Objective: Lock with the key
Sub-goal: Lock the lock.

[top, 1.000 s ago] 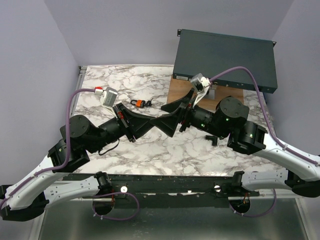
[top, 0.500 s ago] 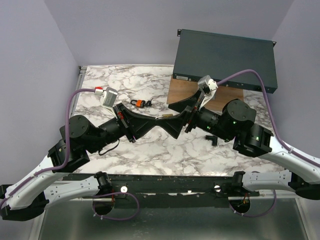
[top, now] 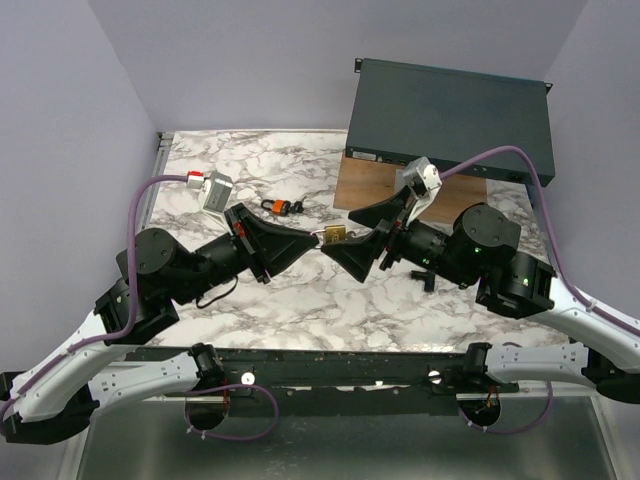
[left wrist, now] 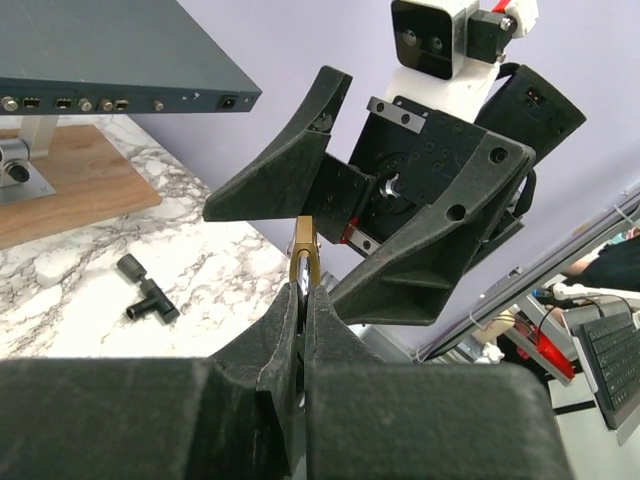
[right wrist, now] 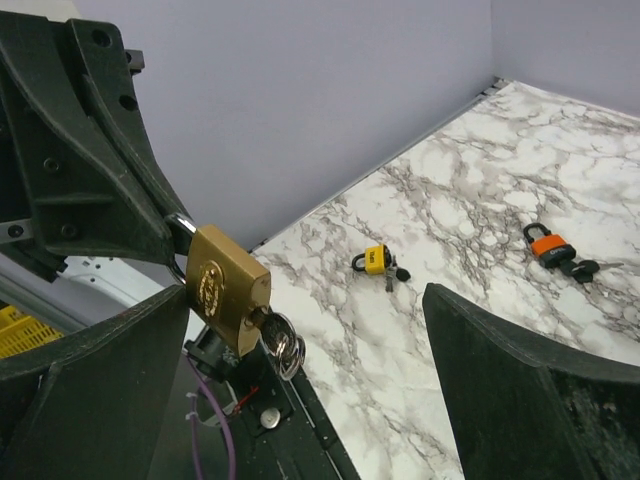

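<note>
A brass padlock [top: 333, 236] hangs in the air by its shackle from my left gripper [top: 316, 239], which is shut on it. In the right wrist view the padlock [right wrist: 228, 288] has a key with a ring [right wrist: 281, 341] stuck in its bottom. In the left wrist view only the padlock's top edge [left wrist: 305, 258] shows above my closed left gripper [left wrist: 303, 300]. My right gripper [top: 347, 234] is open, its fingers spread either side of the padlock without touching it. The right wrist view shows it [right wrist: 305, 292] wide open and empty.
An orange padlock with keys [top: 280, 207] [right wrist: 548, 247] and a yellow padlock with a key [right wrist: 375, 260] lie on the marble table. A dark metal box [top: 450, 120] rests on a wooden board [top: 365, 182] at the back right. A small black T-piece [left wrist: 145, 293] lies near it.
My right gripper has drawn back to the right, away from the left gripper, and the brass padlock now shows between them. The left arm has barely moved.
</note>
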{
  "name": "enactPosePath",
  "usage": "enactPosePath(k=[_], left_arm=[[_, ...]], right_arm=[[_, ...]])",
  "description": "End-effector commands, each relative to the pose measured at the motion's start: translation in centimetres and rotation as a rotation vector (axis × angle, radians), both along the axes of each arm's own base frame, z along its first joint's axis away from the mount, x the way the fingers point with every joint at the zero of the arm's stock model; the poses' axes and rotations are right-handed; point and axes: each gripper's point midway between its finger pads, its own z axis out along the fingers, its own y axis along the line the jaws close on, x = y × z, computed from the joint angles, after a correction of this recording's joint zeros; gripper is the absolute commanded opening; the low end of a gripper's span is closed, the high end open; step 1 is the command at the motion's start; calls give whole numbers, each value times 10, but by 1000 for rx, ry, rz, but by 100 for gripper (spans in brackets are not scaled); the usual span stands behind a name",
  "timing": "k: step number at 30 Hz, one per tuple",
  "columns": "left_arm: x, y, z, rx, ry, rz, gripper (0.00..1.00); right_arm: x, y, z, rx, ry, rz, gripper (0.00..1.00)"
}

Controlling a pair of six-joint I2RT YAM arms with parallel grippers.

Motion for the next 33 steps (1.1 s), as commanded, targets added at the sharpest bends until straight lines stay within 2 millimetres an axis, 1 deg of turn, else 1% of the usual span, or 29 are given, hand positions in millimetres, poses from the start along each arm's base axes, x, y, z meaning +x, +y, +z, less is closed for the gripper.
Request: enactPosePath(k=[1,4,9,12,14,16,18,21,24,28,30,32,33], left_arm=[[-5,7,28,-76,-67,-53,0],[-3,7,24,-76,-72,-79,0],[3,11,20,-60,-90,-82,0],[6,14,19,-44,-104,-80,0],[5,16,18,-31,-116,-87,0],[6,19,16,-8,-128,-84,0],[6,22,14,15,-131,-76,0],[9,27,8,40,-130,-53,0],[10,32,7,54,-135,-41,0],[5,35,11,67,-160,-51,0],[3,35,13,68,-170,-64,0],[1,34,14,68,-171,-77,0],[1,33,14,67,-172,-84,0]], right_arm=[[7,-18,-12,-58,-31,-63,100],[9,-24,-12,-65,-43,-81,100],[24,-28,-20,-94,-39,-123,100],[29,-24,-21,-92,-33,-72,100],[31,-19,-24,-83,-26,9,100],[36,-20,-25,-62,-23,91,100],[35,-22,-24,-33,-21,202,100],[25,-27,-15,22,-42,354,98],[11,-31,-5,77,-80,497,95],[-12,-32,8,142,-104,677,93],[-12,-29,13,175,-101,699,92],[-4,-25,15,180,-75,690,90],[0,-22,13,176,-57,687,87]])
